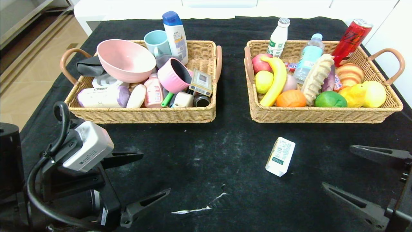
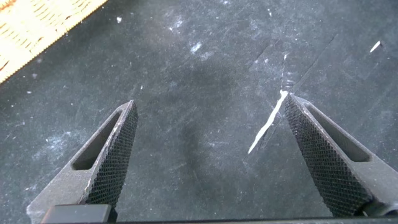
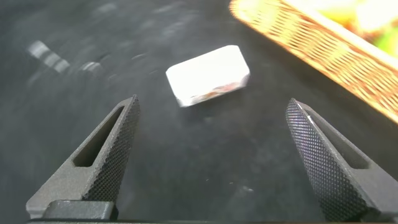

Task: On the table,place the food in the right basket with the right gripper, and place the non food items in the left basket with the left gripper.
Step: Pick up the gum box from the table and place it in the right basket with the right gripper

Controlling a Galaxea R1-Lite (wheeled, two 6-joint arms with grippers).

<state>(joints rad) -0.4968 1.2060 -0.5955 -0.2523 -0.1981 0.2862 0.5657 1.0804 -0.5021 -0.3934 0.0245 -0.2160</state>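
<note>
Only one thing is left loose for you on the large black-clothed table with its white scuffs (image 1: 199,151): the small white box with green print and a barcode (image 1: 280,156), lying flat on the cloth in front of the right-hand tan woven wicker basket with brown loop handles (image 1: 322,114), well clear of its near wall. It counts as food, so it is a job for your right arm. The right gripper, a black two-finger claw with tapered jaws (image 1: 360,174), sits low at the right edge of the head view with its jaws spread wide and nothing between them, and the box lies to its left and a little farther out, toward the middle of the table. In the right wrist view the box (image 3: 208,74) is ahead of the open jaws and roughly centred between them, not yet inside the gap. Its long axis runs nearly front to back with a slight tilt, so judge your wrist angle to close across the narrow width. The left gripper, the matching black claw (image 1: 154,175), hangs over bare cloth at the near left, jaws also wide and empty, much farther from the box. The left-hand wicker basket (image 1: 141,112) is packed with household goods.
</note>
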